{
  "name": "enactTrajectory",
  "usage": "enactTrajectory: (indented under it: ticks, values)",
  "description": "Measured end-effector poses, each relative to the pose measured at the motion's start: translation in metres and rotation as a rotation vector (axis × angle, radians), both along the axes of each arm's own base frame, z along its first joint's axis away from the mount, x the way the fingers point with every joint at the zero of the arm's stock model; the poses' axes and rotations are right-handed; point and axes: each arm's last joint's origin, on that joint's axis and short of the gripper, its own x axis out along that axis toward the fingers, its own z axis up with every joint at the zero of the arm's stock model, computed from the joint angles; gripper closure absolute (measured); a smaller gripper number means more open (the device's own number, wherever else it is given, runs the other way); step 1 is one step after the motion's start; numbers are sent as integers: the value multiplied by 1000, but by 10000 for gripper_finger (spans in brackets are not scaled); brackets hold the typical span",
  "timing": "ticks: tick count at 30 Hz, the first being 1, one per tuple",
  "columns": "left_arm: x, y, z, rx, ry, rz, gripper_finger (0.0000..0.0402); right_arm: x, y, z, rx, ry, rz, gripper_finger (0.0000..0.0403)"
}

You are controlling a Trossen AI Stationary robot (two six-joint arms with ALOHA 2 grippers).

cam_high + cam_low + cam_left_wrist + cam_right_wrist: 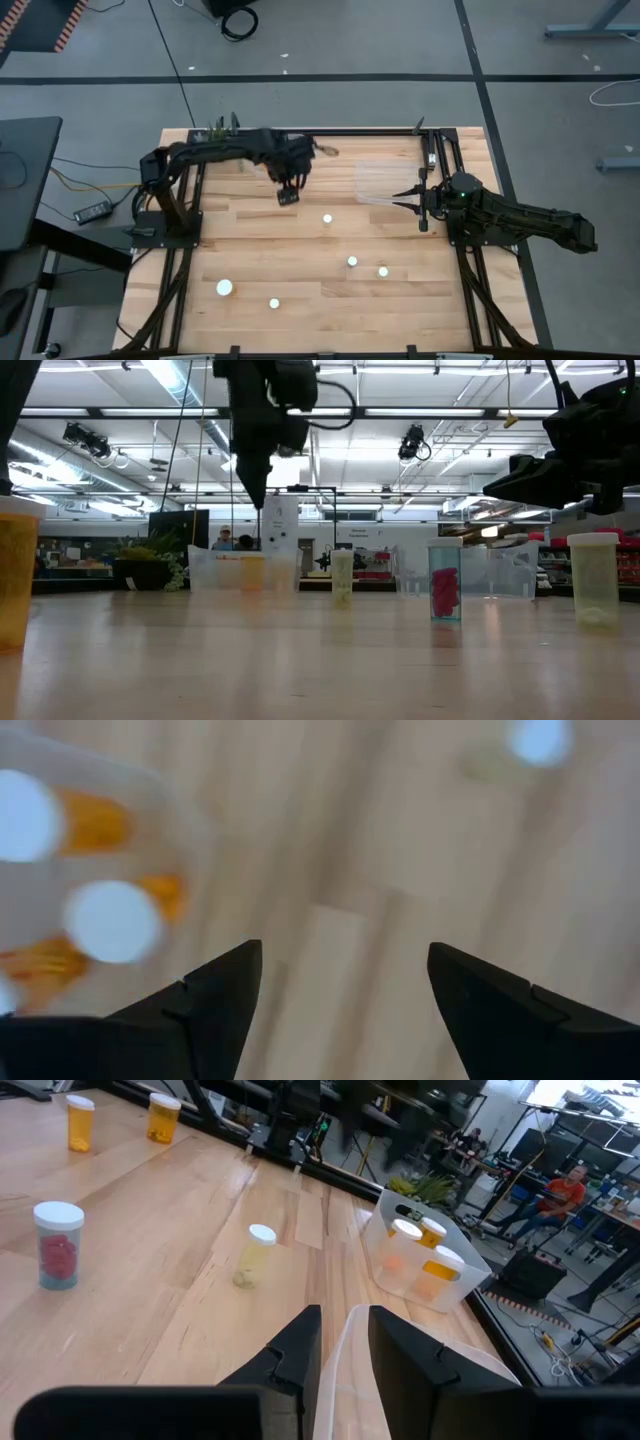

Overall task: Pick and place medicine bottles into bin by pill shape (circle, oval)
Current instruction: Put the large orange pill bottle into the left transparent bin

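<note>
Several white-capped medicine bottles stand upright on the wooden table: one at the middle (327, 217), two toward the near right (352, 261) (383, 271), and two near the front left (225, 288) (274, 303). My left gripper (288, 198) (345, 980) is open and empty above the table, next to a clear bin (185, 830) that holds orange bottles (95, 820). My right gripper (403, 201) (345, 1345) is partly open and empty above a second clear bin (385, 175) at the far right. My right gripper holds nothing, its fingers apart above the clear bin's rim. The fingers come nearly level from the table's right side. The bin's bottom rests on the table.
In the right wrist view, a bottle with red pills (58, 1245), a pale yellow one (255, 1255) and two orange ones (80, 1125) (163, 1118) stand on the table. The bin with bottles (470, 1270) sits at the far edge. People are in the room beyond.
</note>
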Motion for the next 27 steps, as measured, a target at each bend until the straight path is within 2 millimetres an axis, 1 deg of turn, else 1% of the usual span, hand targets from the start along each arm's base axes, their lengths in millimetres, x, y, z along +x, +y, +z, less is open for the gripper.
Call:
enactTrajectory:
  ticks: [4,8,12,16,20,23,27]
  values:
    - [3,-39,4,21,25,-9,109,0,0,0,0,0,0,310]
    - [7,-81,5,55,24,-34,109,0,0,0,0,0,0,310]
    - [6,-122,5,106,16,-72,109,0,0,0,0,0,0,310]
    - [0,-153,5,186,17,-79,109,0,0,0,0,1,0,310]
    - [-9,-180,5,220,13,-58,109,0,0,0,0,1,0,310]
    - [-17,-197,-6,230,14,-37,109,0,0,0,0,1,0,310]
    - [-41,-216,-31,225,61,4,110,0,0,0,0,1,0,310]
